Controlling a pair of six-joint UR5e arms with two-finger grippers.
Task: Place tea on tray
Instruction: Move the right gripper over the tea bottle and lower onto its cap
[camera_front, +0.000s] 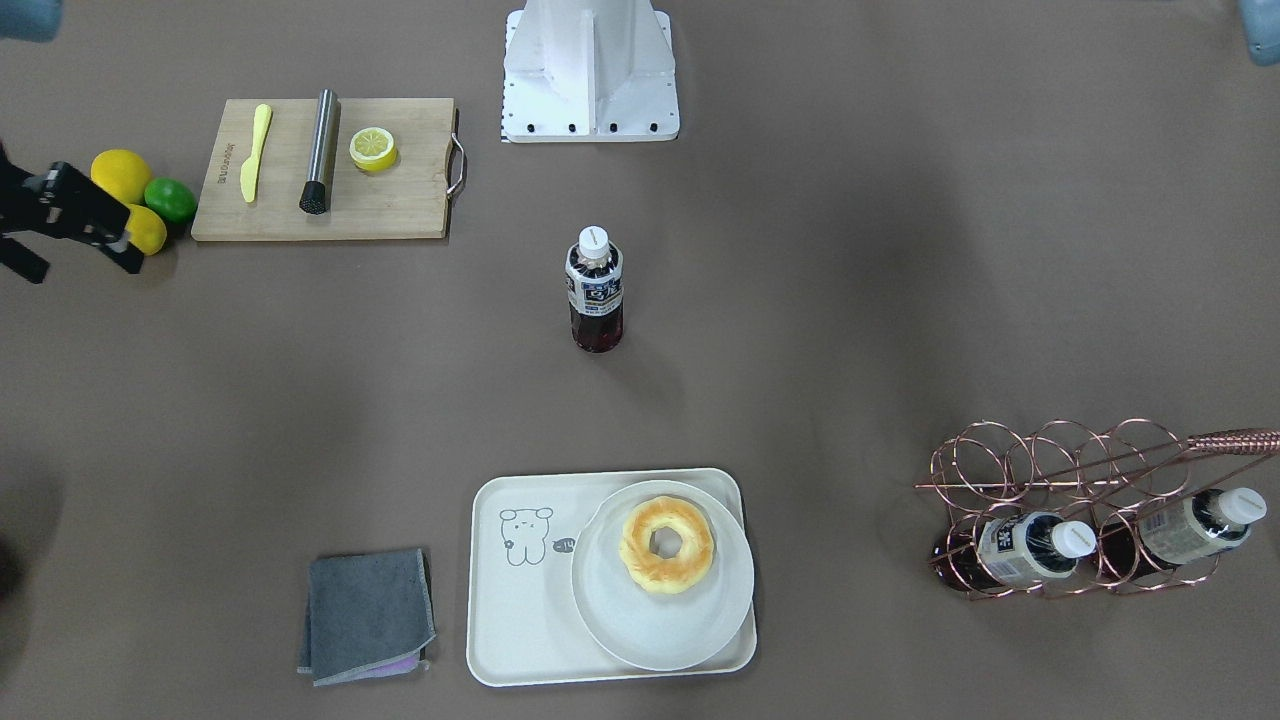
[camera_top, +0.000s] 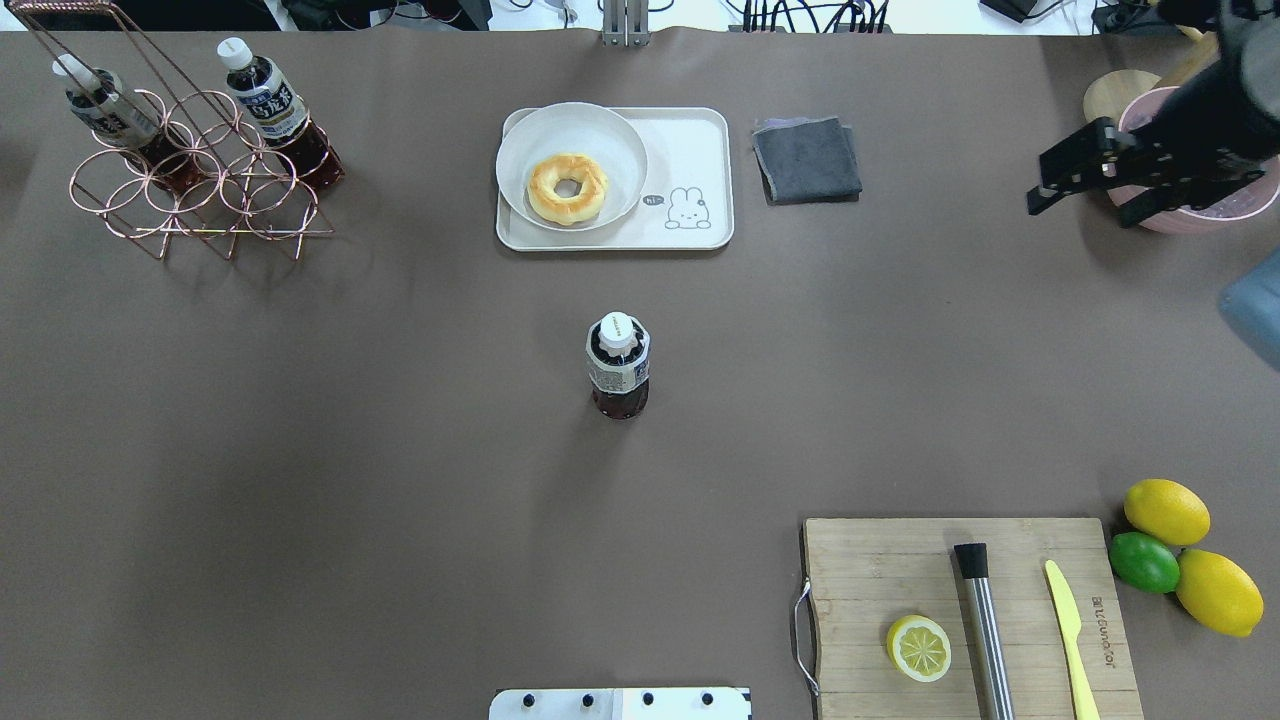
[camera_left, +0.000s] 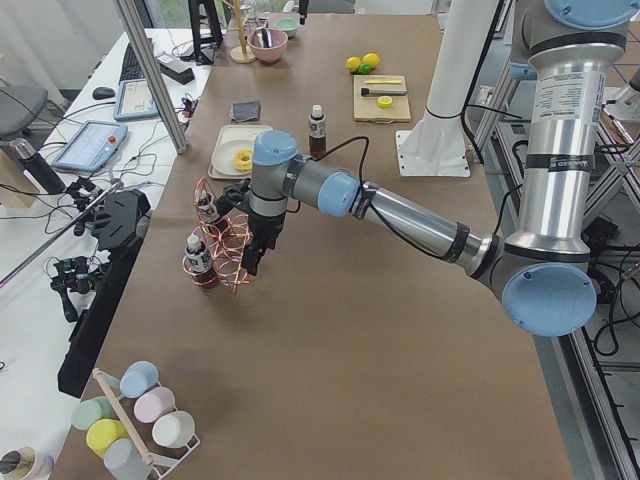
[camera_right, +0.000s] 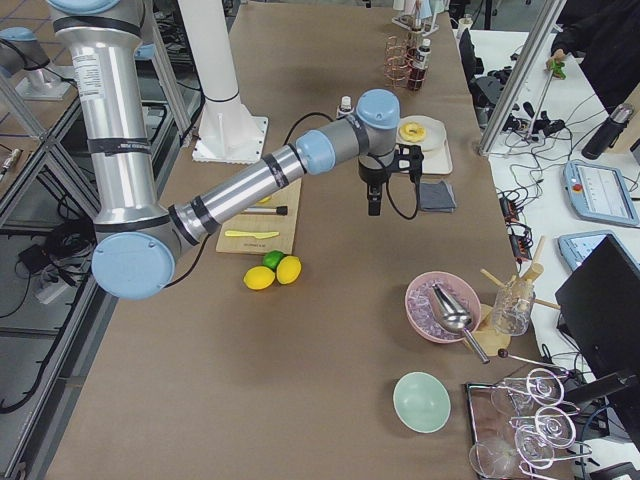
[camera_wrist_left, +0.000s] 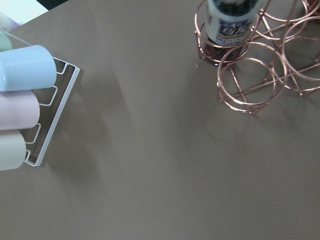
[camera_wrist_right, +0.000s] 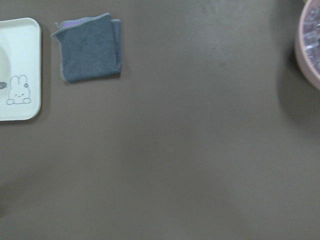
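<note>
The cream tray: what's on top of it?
A round white plate holding a ring doughnut covers much of the tray; a rabbit drawing shows beside it. Anything under the plate is hidden.

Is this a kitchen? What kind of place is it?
More likely a robot lab dressed up as a pretend kitchen. A big robot arm reaches over the table, a tablet lies on a desk beside it, and the table holds a doughnut and a cutting board.
</note>
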